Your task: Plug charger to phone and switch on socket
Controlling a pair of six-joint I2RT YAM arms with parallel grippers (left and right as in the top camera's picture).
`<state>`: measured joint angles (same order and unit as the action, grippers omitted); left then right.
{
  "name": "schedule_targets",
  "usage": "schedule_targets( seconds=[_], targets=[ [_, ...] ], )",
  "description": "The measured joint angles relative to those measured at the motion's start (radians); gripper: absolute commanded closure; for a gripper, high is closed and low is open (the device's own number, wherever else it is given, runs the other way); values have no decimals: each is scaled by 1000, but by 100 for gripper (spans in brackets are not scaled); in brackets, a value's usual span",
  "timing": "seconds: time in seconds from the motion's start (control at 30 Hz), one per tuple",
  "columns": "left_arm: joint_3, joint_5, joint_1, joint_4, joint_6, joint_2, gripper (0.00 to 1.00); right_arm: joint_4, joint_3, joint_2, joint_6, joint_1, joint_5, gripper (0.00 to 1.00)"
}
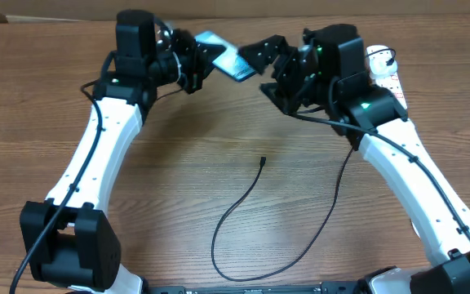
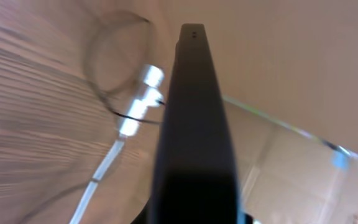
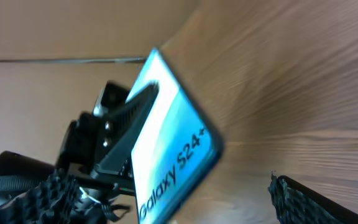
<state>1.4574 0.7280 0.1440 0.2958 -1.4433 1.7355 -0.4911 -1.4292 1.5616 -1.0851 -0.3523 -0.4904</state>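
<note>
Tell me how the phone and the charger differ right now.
The phone is held up, tilted, in the left end effector; the charger lies loose on the table. The phone is a flat slab with a teal screen; the charger is a thin black curved cable. Neither is joined to the other.

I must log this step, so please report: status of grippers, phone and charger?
Left gripper shut on phone, held tilted. Right gripper open, beside phone. Charger loose on table, not in phone. Socket partly hidden.

Soft, even light gives the table [image 1: 219,122] faint shadows, while both wrist views are blurred, the phone [image 2: 194,137] smeared at close range.
</note>
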Motion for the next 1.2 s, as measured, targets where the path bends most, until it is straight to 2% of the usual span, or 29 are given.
schedule_targets(
  seconds=[0.13,0.27,0.37,0.47,0.63,0.77,0.93,1.1,1.2],
  targets=[
    [0,-55,-51,127,154,2,96,-87,-2,-1,113,60,2,0],
    [0,-68,-86,183,347,2,96,-213,-5,-1,274,97,35,0],
    [0,-48,-88,189,518,2,96,-348,-8,-1,396,101,124,0],
    [0,-7,-85,221,676,2,96,-455,-5,-1,458,101,233,0],
    [0,8,-68,351,901,-2,96,-436,75,3,509,99,327,0],
    [26,-76,-52,515,998,-46,96,-381,150,8,517,87,341,0],
    [218,-260,-45,787,1080,-153,96,-346,196,14,492,75,341,0],
    [320,-440,-46,956,1118,-351,96,-299,227,15,455,60,342,0],
    [325,-482,-46,1060,1131,-397,96,-267,256,18,439,42,342,0]
  ],
)
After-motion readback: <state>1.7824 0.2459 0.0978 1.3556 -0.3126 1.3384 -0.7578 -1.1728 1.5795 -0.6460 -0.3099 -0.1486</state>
